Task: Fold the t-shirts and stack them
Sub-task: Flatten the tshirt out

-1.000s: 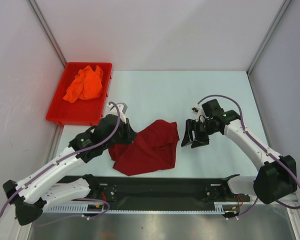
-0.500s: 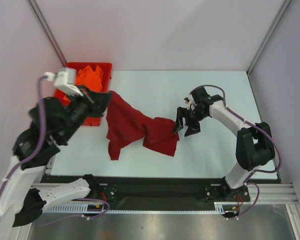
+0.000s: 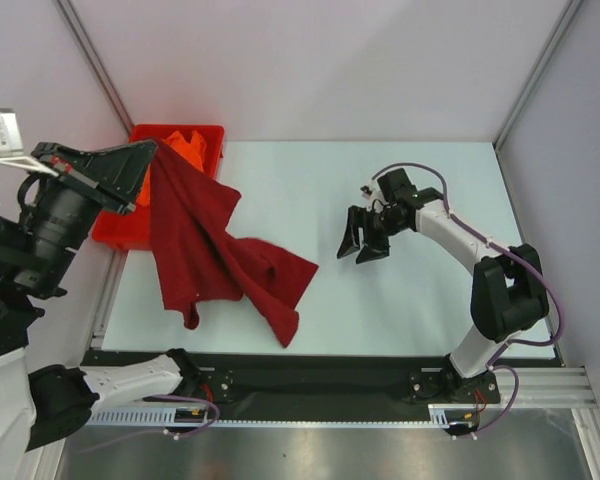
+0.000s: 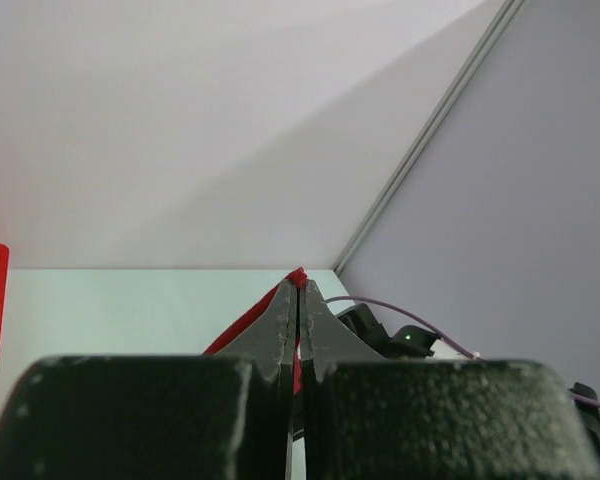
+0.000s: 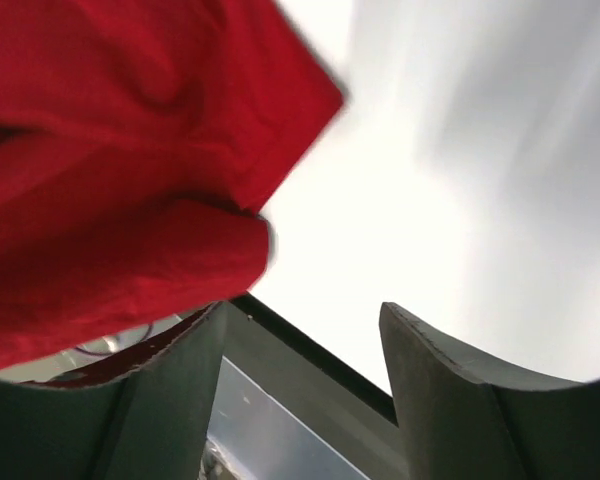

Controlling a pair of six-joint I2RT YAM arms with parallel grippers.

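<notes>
The maroon shirt (image 3: 210, 260) is hung from the clenched left tool (image 4: 298, 288), its tail lying on the worktop (image 3: 410, 310); the right tool (image 3: 363, 240) is spread, empty. The thin pinch could be lost, dropping it bunched.

The left arm (image 3: 40, 225) and right arm (image 3: 460, 240) share white shells and chunky black joints. A thin purple cable (image 3: 420, 166) loops along the right arm. The left gripper (image 4: 298, 290) and right gripper (image 3: 356, 250) are matte black with wedge-shaped fingers
</notes>
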